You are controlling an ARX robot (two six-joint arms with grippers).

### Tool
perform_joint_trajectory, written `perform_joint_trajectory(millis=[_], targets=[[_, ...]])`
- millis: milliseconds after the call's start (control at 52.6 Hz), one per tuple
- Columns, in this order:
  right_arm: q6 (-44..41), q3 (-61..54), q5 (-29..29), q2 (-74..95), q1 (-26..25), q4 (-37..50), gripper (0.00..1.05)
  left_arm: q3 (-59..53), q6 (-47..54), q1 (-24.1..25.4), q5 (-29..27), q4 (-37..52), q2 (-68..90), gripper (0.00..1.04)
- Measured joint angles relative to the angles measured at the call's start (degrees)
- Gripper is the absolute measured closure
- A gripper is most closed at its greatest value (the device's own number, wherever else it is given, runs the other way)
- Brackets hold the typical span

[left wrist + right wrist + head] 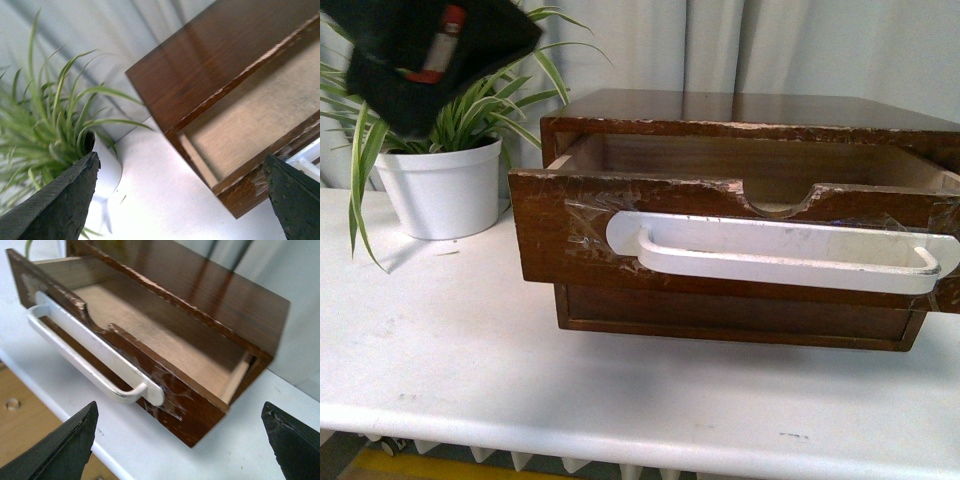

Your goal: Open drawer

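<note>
Drawer floor, wrist views only

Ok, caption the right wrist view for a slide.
Open right gripper over the pulled-out drawer, empty inside, white handle taped on.

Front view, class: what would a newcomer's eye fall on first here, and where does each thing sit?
The dark wooden drawer stands pulled out of its cabinet on the white table, with nothing showing inside. Its long white handle, taped across the chipped front, stands out sharply. To the left, a green plant in a white pot sits beside the cabinet.
</note>
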Motion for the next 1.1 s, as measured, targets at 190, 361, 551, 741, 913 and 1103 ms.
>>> perform_joint_trajectory(millis=[190, 361, 551, 741, 913, 1103], targets=[[9.8, -8.9, -1.2, -10.0, -8.9, 2.6, 0.09, -14.7, -16.7, 0.2, -12.2, 1.9, -13.4, 0.06], [14.2, -11.8, -2.1, -17.2, -12.7, -1.2, 0.09, -22.4, -26.3, 0.4, -20.3, -2.3, -23.4, 0.06], [18.4, -14.0, -2.3, -26.4, -14.8, -7.2, 0.09, -27.8, -35.3, 3.0, -23.6, -11.2, -35.3, 0.06], [25.6, -16.4, -0.5, -30.7, -15.8, -5.2, 0.09, -31.6, -44.9, 11.6, -21.9, -18.1, -45.1, 0.06], [26.6, -16.8, 1.5, -31.1, -15.2, -4.5, 0.11, -32.1, -45.4, 12.5, -19.1, -17.2, -46.4, 0.09], [25.0, -20.2, 18.7, -35.1, -7.6, -3.0, 0.41, -37.4, -36.7, 23.1, 3.2, -12.2, -55.5, 0.39]])
